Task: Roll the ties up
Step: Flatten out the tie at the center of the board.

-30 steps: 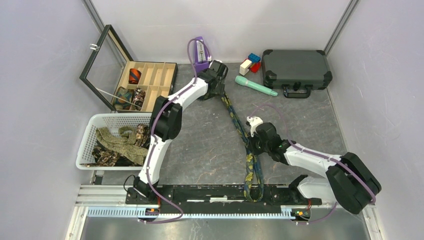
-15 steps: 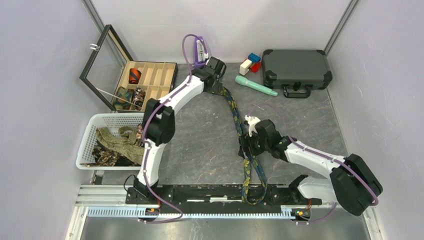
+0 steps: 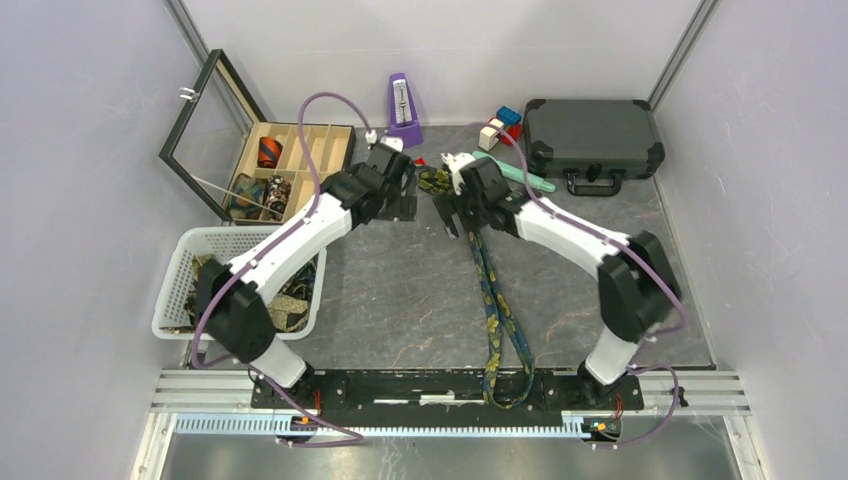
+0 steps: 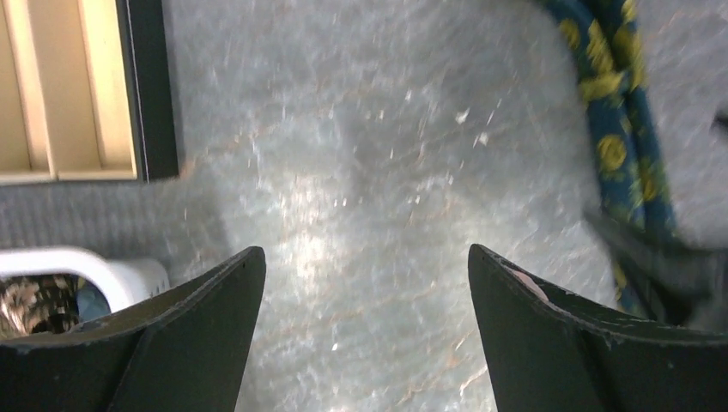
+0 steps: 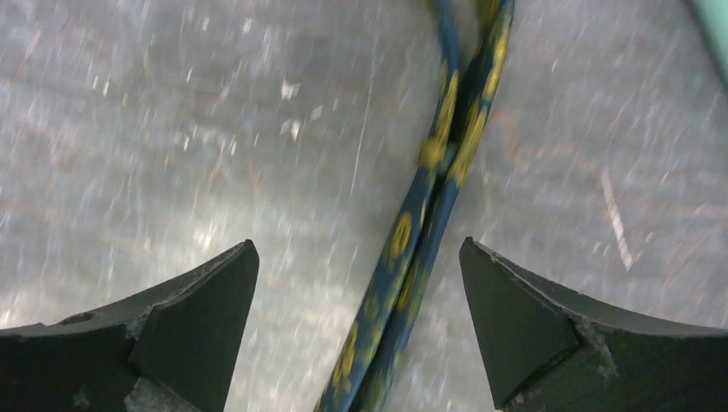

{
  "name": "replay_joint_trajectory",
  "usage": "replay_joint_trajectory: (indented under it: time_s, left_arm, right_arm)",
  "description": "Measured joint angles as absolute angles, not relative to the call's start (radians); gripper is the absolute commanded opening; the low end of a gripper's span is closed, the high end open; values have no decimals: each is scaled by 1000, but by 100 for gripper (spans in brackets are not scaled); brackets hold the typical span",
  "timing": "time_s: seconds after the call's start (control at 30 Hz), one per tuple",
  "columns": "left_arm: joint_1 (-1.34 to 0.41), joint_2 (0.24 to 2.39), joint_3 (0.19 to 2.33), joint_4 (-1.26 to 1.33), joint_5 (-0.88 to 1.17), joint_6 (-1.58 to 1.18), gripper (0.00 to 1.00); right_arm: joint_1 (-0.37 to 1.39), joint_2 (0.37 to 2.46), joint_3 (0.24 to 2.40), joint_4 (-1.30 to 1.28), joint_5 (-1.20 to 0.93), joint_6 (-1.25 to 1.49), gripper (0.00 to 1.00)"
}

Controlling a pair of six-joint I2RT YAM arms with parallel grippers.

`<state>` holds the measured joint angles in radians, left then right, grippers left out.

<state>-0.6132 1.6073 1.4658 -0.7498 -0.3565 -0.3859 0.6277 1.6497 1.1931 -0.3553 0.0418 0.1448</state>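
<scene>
Hovering: right claw [image 5: 358, 249] wide over tie [image 5: 399, 240] | left claw [image 4: 365, 257] wide, seemingly beside it

A robot test cell in a lab, not a lived-in room. Plain pale partition walls [image 3: 90, 200] box in a grey tabletop [image 3: 400, 290] on three sides. Along the bottom of the top view runs an aluminium rail [image 3: 200, 385] with two white cabled arms [image 3: 290, 240] bolted to it. Props lie about: a purple metronome [image 3: 403, 110] at top centre, a black hard case [image 3: 592, 138] at upper right, a wooden compartment box [image 3: 300, 165] at upper left, and a white plastic basket [image 3: 180, 270] at left.
</scene>
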Motion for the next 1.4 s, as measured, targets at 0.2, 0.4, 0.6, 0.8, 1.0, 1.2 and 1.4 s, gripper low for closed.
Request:
replay_joint_trajectory:
  time_s: [0.2,0.4,0.6,0.8,1.0,1.2,1.4]
  left_arm:
    - [-632,1446,1230,-757,-315,-429,98]
    - [-653,1284,1059,-754,-273,-472,98]
    - [-659,1183,991,-751,-244,-494,98]
    - [-666,1142,923,-742,-217,-519,98]
    - [-675,1118,865,-725,-197,-539,100]
    - [-723,1107,844,-695,-177,-571,100]
    - [-875,1150,847,-626,-179,-643,100]
  right_arm:
    - [605,1986,1597,-461,96,49,93]
    - [580,2186,1800,-521,125,-22,90]
    - [567,2273,1867,-540,154,-64,83]
    - [565,2299,1878,-530,190,-98,53]
    - [565,2337,1900,-502,200,-104,8]
    - [564,2358,1916,-484,212,-60,0]
    - [536,2251,1765,-439,234,99,0]
